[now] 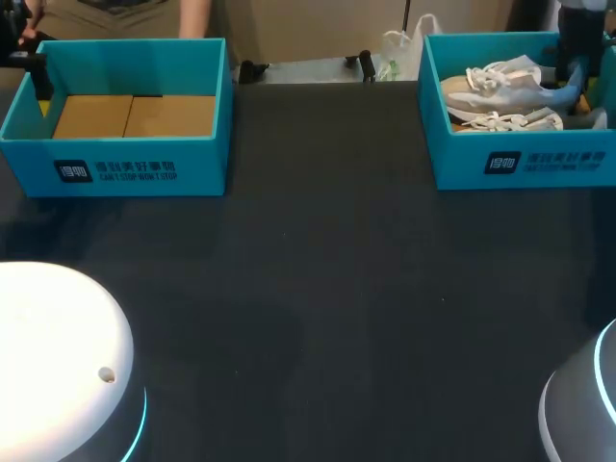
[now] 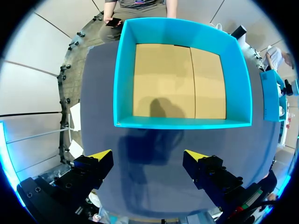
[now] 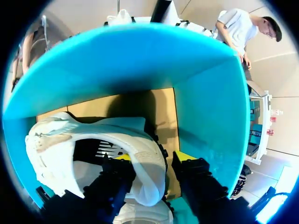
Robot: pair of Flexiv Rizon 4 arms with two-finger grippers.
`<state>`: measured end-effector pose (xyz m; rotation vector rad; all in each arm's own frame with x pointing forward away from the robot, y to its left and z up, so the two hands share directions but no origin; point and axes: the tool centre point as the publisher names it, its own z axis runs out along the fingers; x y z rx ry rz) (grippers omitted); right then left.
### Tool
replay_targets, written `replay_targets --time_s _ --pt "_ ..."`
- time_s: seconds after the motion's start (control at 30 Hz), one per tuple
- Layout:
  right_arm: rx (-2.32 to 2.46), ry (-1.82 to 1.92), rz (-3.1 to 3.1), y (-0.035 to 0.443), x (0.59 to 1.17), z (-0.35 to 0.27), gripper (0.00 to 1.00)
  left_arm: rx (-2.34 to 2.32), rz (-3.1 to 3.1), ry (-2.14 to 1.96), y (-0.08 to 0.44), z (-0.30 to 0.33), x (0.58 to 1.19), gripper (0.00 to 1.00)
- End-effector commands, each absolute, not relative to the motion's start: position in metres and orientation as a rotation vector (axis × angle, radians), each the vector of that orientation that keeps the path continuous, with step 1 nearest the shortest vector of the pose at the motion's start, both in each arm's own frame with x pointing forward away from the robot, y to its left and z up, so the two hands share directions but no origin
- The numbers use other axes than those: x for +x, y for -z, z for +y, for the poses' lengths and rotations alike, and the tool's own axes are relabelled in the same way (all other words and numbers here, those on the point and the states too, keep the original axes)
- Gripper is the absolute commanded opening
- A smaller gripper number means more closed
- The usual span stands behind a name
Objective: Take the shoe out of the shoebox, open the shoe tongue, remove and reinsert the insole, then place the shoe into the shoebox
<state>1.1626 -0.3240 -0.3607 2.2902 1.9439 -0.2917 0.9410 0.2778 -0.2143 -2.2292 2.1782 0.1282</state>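
Your right gripper (image 3: 153, 157) releases the shoe (image 3: 56, 140) heel in the 2 o'clock box (image 1: 525, 164); left gripper (image 2: 148, 154) hangs open by the 10 o'clock box (image 2: 182, 122).

Shoe (image 3: 49, 151) partly behind right hand (image 3: 153, 158)

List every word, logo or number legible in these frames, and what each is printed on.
Left shoebox, front wall: dark logo beside two lines of print, too blurred to read.
Right shoebox, front wall: the same kind of label, too blurred to read.
Shoes: no print that can be made out.
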Motion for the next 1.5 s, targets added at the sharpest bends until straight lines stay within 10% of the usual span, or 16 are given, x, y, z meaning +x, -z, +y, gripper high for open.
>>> replay_targets --time_s 0.03,1.5 --pt "2.299 0.264 1.944 0.342 1.157 -0.323 0.91 -2.228 2.178 -0.128 0.214 0.278 0.94 1.0" --pt "2.304 -0.041 1.995 0.186 1.002 -0.235 1.0 -2.228 2.178 -0.128 0.214 0.278 0.94 1.0"
